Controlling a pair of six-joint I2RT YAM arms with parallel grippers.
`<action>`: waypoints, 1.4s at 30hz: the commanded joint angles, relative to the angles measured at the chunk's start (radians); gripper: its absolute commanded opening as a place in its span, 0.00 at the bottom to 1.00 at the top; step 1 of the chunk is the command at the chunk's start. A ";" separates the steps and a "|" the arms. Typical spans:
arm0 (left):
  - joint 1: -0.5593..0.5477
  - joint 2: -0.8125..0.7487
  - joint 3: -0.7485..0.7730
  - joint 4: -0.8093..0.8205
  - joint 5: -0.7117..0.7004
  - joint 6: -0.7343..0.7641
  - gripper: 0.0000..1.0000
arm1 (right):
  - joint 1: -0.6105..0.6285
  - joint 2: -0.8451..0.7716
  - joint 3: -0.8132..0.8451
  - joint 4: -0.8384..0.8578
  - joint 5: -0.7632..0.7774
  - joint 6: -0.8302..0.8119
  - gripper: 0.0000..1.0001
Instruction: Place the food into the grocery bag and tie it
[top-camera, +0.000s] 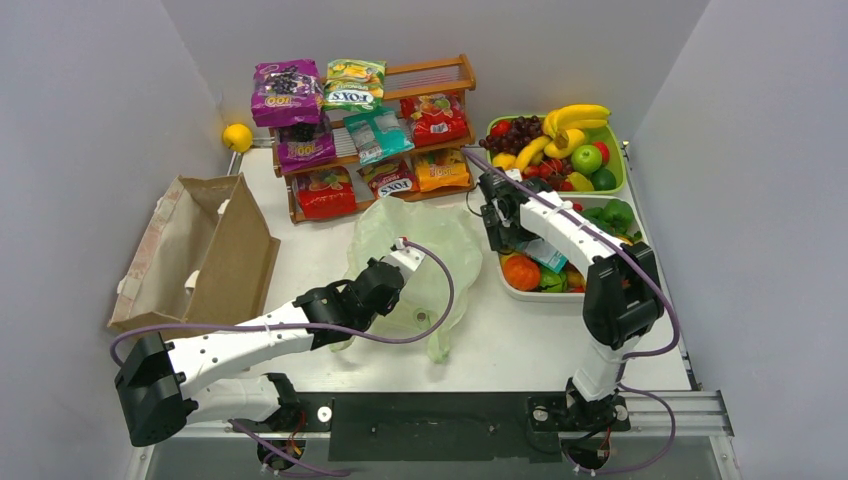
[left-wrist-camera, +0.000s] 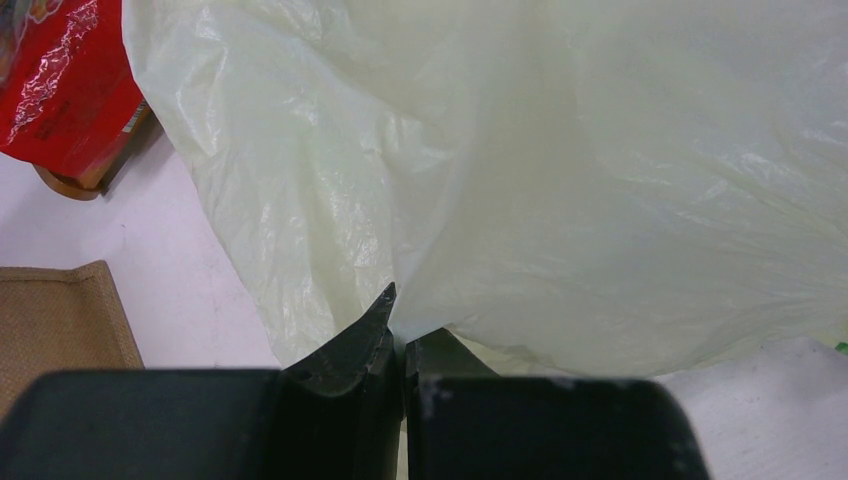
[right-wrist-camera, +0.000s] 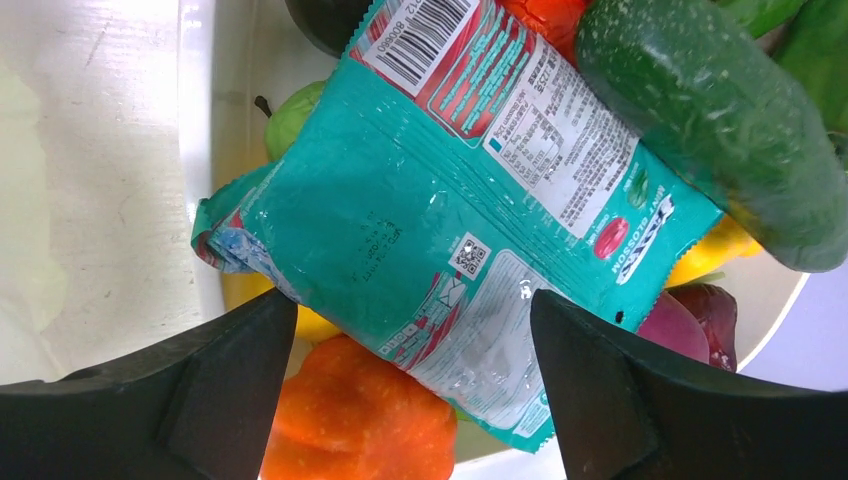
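Tabletop seen from above, white, with two robot arms reaching in from the near edge. At the centre we see the grocery bag (top-camera: 415, 250), a thin pale green plastic carrier, crumpled and partly lifted off the table (top-camera: 500, 345).

The left gripper (top-camera: 393, 268) sits at the bag's near left edge. In the left wrist view its fingers are pressed fully together with a fold of the plastic pinched between them, and the bag (left-wrist-camera: 560, 180) fans out above the left gripper (left-wrist-camera: 400, 325).

The right gripper (top-camera: 497, 215) hangs over a white tray (top-camera: 520, 290) of toy vegetables, just right of the bag. In the right wrist view its jaws stand wide apart around the near end of a teal snack packet (right-wrist-camera: 450, 220) – we see nothing gripped. The packet lies back side up, barcode showing, on an orange toy vegetable (right-wrist-camera: 360, 415), and its far end is tucked under a dark green one (right-wrist-camera: 720, 130).

Behind the white tray sits a green tray (top-camera: 621, 160) of toy fruit, with a yellow banana bunch (top-camera: 572, 120) on top. A wooden rack (top-camera: 440, 75) of bright snack packets stands at the back – beside it, to the left, a brown paper bag (top-camera: 215, 255) stands upright.
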 joint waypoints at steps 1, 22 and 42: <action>0.002 -0.018 0.014 0.024 -0.010 0.006 0.00 | -0.008 -0.006 -0.014 0.021 0.004 -0.018 0.81; 0.002 -0.020 0.024 0.002 0.034 -0.006 0.00 | -0.039 0.009 -0.003 0.026 -0.036 -0.005 0.00; 0.149 -0.094 0.433 -0.279 0.320 -0.223 0.84 | 0.082 -0.289 0.315 -0.144 -0.245 -0.022 0.00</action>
